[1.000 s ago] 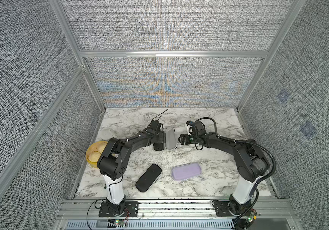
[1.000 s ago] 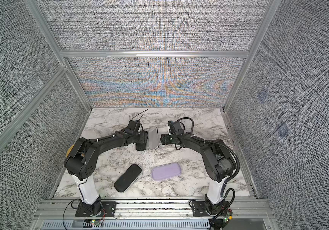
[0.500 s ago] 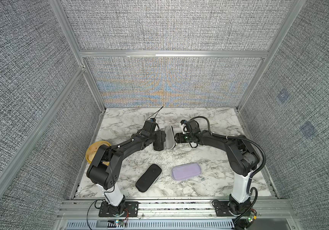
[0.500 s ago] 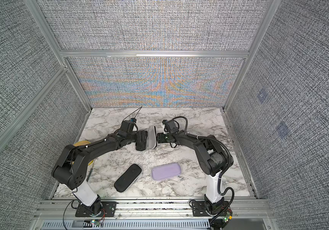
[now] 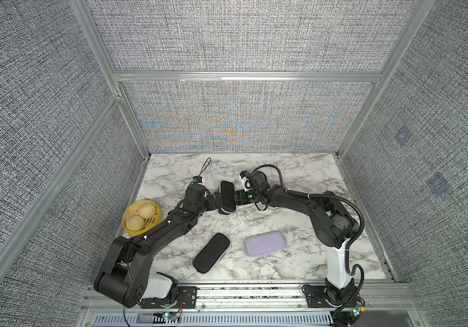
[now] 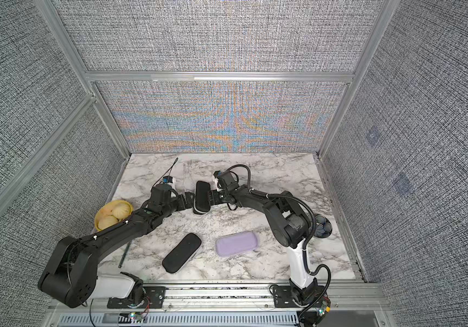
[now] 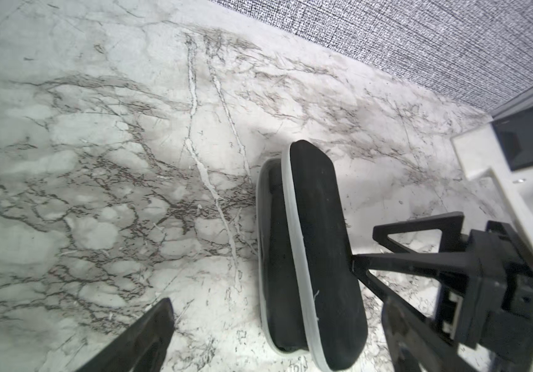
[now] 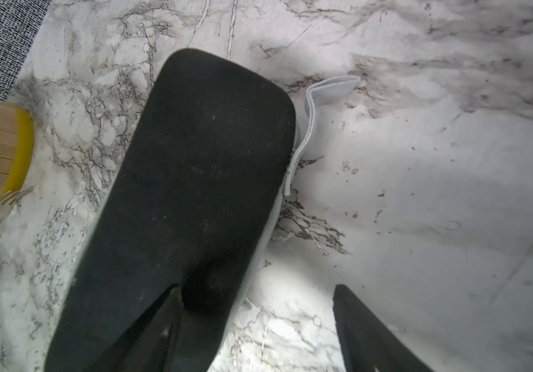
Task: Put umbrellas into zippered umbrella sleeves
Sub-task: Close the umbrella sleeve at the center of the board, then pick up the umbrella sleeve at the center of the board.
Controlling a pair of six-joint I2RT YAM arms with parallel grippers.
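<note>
A black zippered umbrella sleeve [image 5: 227,196] lies mid-table between my two grippers, its lid folded over but ajar. In the left wrist view its grey zip rim [image 7: 297,232] gapes and a black umbrella [image 7: 276,244] shows inside. My left gripper [image 5: 218,200] is open just left of the sleeve, holding nothing. My right gripper [image 5: 236,198] is open at the sleeve's right side. One of its fingers [image 8: 159,315] rests against the lid's black outside [image 8: 200,167]. A second black sleeve [image 5: 211,256] and a lavender sleeve [image 5: 265,243] lie shut near the front.
A yellow basket [image 5: 153,223] with two buns stands at the left edge, beside my left arm. A grey strap [image 8: 323,93] sticks out from the sleeve's far end. A thin dark stick [image 6: 124,254] lies front left. A dark blue object [image 6: 323,226] sits behind the right arm's base.
The mid-table sleeve showed its light grey lining a second ago; now its lid is folded over and shows black. Both arms have shifted to the left, and the left gripper opened wider.
</note>
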